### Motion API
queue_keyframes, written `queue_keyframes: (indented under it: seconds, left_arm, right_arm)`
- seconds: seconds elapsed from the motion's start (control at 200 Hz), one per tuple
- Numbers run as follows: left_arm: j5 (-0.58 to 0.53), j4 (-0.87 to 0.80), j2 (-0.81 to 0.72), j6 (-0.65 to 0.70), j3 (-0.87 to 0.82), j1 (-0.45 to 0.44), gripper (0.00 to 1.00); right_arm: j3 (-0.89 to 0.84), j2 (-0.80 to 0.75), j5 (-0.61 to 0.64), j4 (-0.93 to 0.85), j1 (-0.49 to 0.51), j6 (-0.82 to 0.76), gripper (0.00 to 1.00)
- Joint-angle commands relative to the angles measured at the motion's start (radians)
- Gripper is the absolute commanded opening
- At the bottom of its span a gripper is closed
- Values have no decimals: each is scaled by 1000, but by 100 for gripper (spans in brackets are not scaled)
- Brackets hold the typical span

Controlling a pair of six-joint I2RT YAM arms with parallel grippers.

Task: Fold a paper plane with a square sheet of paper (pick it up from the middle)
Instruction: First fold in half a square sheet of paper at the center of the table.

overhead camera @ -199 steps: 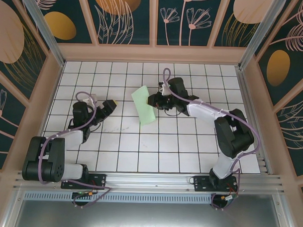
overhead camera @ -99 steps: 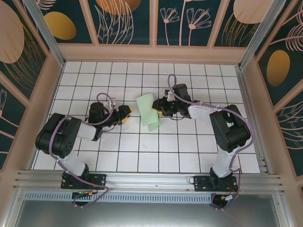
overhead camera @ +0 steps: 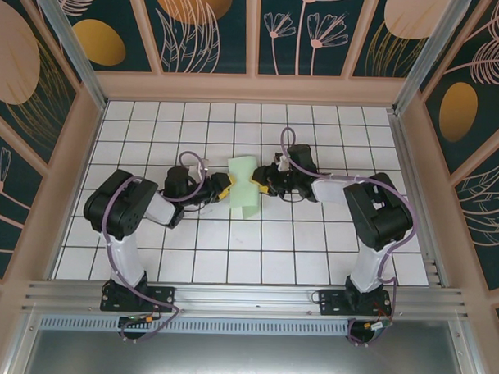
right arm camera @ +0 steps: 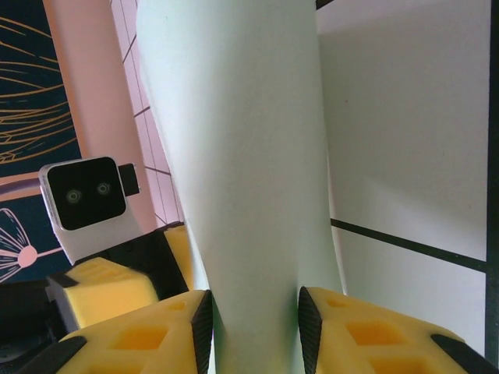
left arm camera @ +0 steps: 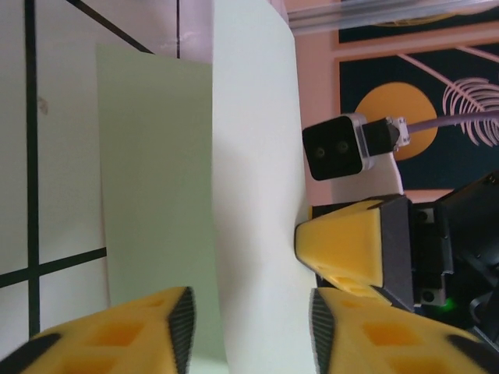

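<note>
The step in hand looks like the middle pickup: a raised hump of paper gets pinched so the sheet can be lifted and creased. To do it well, the pinch should be kept on the crown of the hump, right on the centre line. Both sides should be closed evenly so nothing gets dragged sideways or crumpled. Paper this thin is probably bent by very little force, so a light squeeze is likely enough. Any lift is best held off until both ends are properly caught.

The right gripper (overhead camera: 263, 186) is partly open around the square sheet of thin pale mint-green paper (overhead camera: 243, 195). In its wrist view the bulged fold fills the gap and both black pads (right arm camera: 204, 327) are touched by it.

The left gripper (overhead camera: 222, 188) is only partly closed. The fold is straddled, but a strip of flat sheet is seen between one pad (left arm camera: 184, 327) and the fold, so nothing is clamped there yet.

The two grippers are pointed at each other from left and right, with their fingertips close together across the hump. The sheet is sat near the middle of the white grid-tiled table (overhead camera: 313, 255), with part of it flat on the tiles and the middle bowed up.
</note>
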Motion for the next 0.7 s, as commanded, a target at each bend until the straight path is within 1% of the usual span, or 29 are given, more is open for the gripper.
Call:
queue_keyframes:
  seconds: [0.0, 0.09, 0.155, 0.18, 0.26, 0.38, 0.49, 0.62, 0.696]
  left_arm:
    - [13, 91, 21, -25, 19, -6, 34]
    - [2, 89, 19, -15, 18, -8, 15]
    - [-8, 97, 15, -14, 13, -8, 0]
    - [-9, 102, 13, -13, 12, -9, 0]
    - [-14, 106, -6, -5, 6, -9, 0]
    - [-13, 75, -37, 21, 13, -15, 0]
    - [-12, 15, -50, 57, 38, -36, 0]
    - [-21, -37, -33, 78, 80, -71, 0]
    - [-30, -68, -15, 87, 102, -81, 0]
  right_arm:
    - [-16, 13, -13, 37, -3, 13, 39]
    - [-12, 6, 14, -9, -4, -11, 40]
    - [-2, -6, 42, -59, -3, -39, 44]
    - [1, -14, 56, -82, -3, -53, 47]
    - [6, -50, 101, -139, -4, -96, 61]
    - [25, -102, 187, -238, -7, -155, 72]
    - [13, -150, 232, -264, -22, -177, 76]
    - [-8, -178, 241, -267, -51, -192, 77]
    - [-24, -183, 217, -248, -65, -207, 77]
